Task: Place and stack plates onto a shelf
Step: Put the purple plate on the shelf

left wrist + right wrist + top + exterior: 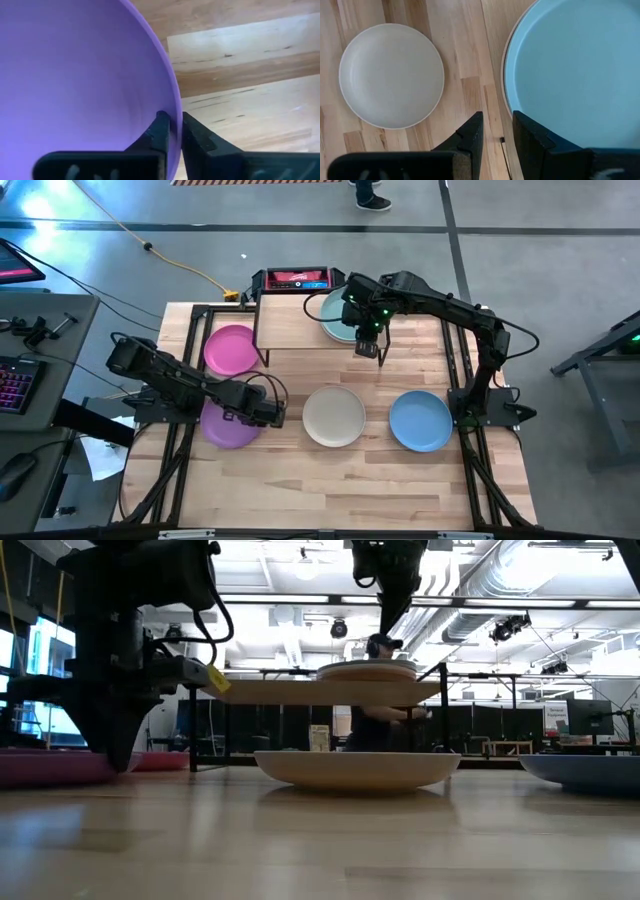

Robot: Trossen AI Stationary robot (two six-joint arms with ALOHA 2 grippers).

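We are clamping the left gripper [171, 131] on the purple plate's [228, 426] rim, lower left on the tabletop [330, 480]; lifting it level matters. Right gripper [495, 131], jaws released, is hovering beside the shelf [295, 320].

Both arms [190, 385] are showing matte black jointed links with looping black cables; green lights are glowing on the right wrist [370, 320].

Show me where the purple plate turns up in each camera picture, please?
High view: purple plate lower left, under the left gripper.
Low view: dark pinkish rim at far left.
Left wrist view: fills the left side, rim between the jaws.
Right wrist view: not in it.
Shared landmark: cream plate.
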